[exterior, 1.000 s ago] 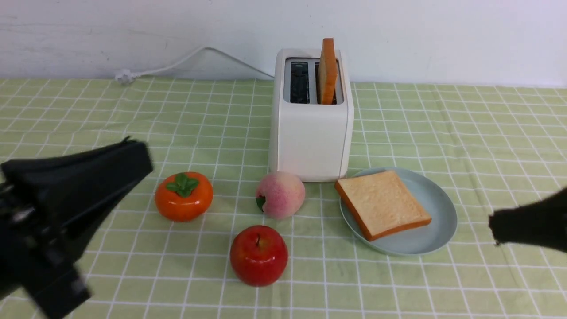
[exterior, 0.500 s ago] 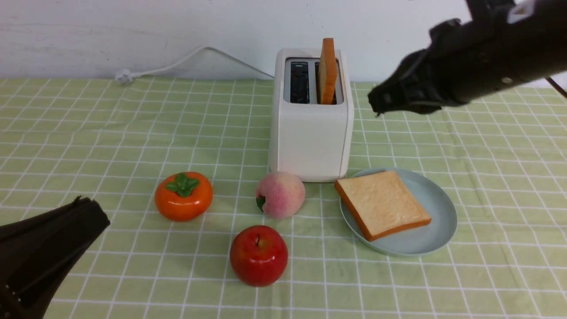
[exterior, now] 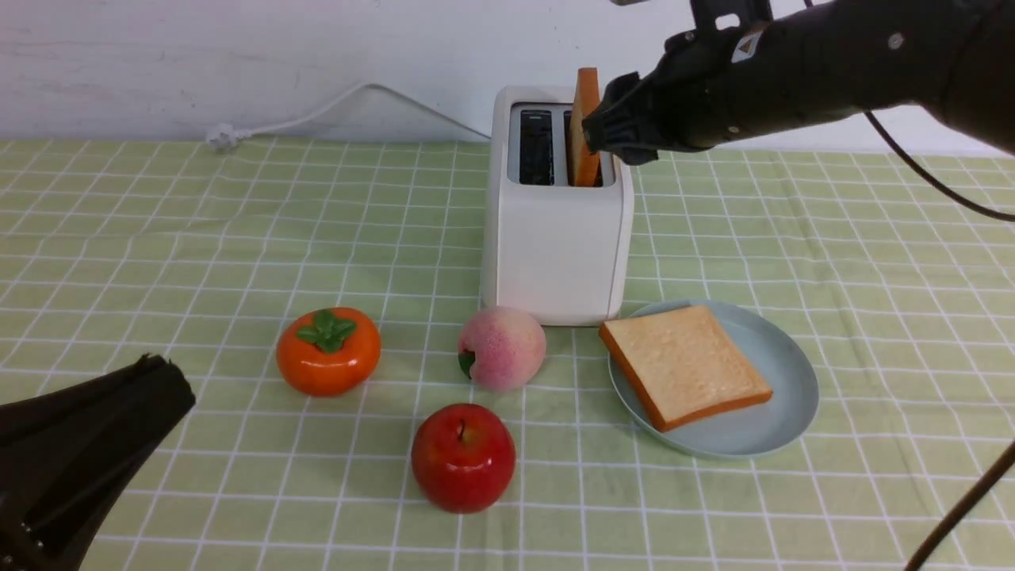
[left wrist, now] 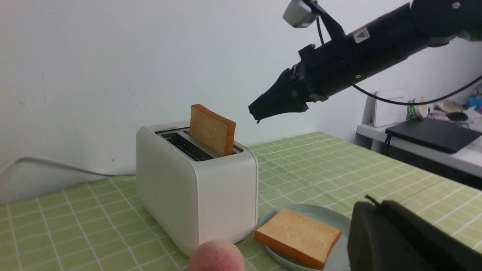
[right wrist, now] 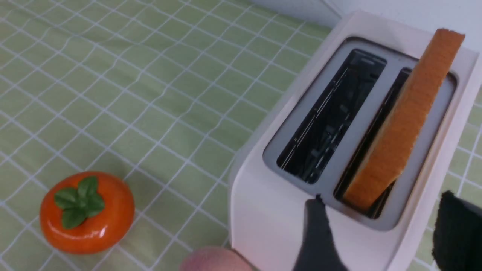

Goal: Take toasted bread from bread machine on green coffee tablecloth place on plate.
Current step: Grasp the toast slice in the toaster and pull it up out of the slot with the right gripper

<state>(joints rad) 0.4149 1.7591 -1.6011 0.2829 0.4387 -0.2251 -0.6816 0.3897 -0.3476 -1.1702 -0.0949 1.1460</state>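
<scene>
Front view: the 1st slice [exterior: 683, 365] lies flat on the plate [exterior: 793, 396], lower right. The 2nd slice [exterior: 585, 99] stands upright in the bread machine [exterior: 555, 254], top centre, so I judge the task half done. The right gripper [exterior: 607, 136] is beside it. The left gripper [exterior: 162, 382], lower left, is closed and empty.
Left wrist view: the 2nd slice's long edge runs along the slot, crust upward.
Right wrist view: the right jaws are spread wide, flanking the slice's end without gripping.

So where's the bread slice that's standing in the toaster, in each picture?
Front view: bread slice upper centre, upright in the toaster's right-hand slot.
Left wrist view: bread slice poking out of the toaster's top.
Right wrist view: bread slice seen from above, beside the empty slot.
Shared landmark: the white toaster.
</scene>
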